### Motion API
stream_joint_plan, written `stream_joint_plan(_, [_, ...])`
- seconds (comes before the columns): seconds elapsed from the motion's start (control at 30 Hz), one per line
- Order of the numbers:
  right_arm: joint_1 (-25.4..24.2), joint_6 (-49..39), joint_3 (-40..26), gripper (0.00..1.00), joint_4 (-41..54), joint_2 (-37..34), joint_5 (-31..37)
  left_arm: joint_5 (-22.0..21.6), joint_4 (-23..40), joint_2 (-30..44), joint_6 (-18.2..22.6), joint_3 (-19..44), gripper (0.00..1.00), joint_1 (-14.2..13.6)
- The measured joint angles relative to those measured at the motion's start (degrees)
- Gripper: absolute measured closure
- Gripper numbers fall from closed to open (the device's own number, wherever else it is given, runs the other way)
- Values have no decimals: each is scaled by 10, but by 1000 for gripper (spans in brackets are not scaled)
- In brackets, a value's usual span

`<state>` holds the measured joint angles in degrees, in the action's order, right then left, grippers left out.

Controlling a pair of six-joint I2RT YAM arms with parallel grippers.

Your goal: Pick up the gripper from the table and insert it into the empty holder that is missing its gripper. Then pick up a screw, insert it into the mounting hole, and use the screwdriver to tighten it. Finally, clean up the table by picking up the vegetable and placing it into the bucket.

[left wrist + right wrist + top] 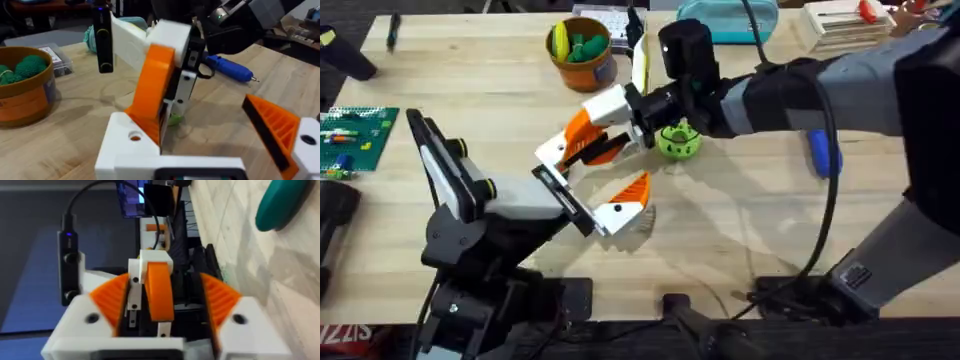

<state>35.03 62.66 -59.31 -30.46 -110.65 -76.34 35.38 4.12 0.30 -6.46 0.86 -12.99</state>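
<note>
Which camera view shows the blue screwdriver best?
The left wrist view: the screwdriver lies on the table behind the right gripper, its body and metal tip visible. Overhead, the right arm covers most of it. In the right wrist view I cannot find it.

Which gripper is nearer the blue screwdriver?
Right. The right gripper lies closer across the table to the screwdriver, which sits beside the right arm. The left gripper is farther away.

2 arms, black-and-white left (pixel 485 205) and grey-sleeved right (pixel 840 85), white end effectors with orange ribbed pads (pixel 220 297)
</note>
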Motion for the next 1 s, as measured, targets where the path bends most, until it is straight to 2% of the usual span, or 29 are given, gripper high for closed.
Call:
stream_joint_plan(0.1, [-1,-1,0,45,0,0,0,0,0,0,0,0,11,0])
stream_joint_plan(0.13, [-2,-1,0,19,-1,0,0,0,0,0,0,0,11,0])
stream_joint_plan(0.4, [-29,-1,0,10,-11,0,28,2,0,0,0,0,11,0])
stream_joint_plan(0.67, [-92,-3,0,8,-133,0,65,6,0,0,0,0,11,0])
stream_joint_plan(0.9, [-154,-12,-6,8,-130,0,106,7,0,0,0,0,11,0])
stream_joint_plan(1.0, [-175,-28,-23,8,-94,1,131,7,0,0,0,0,11,0])
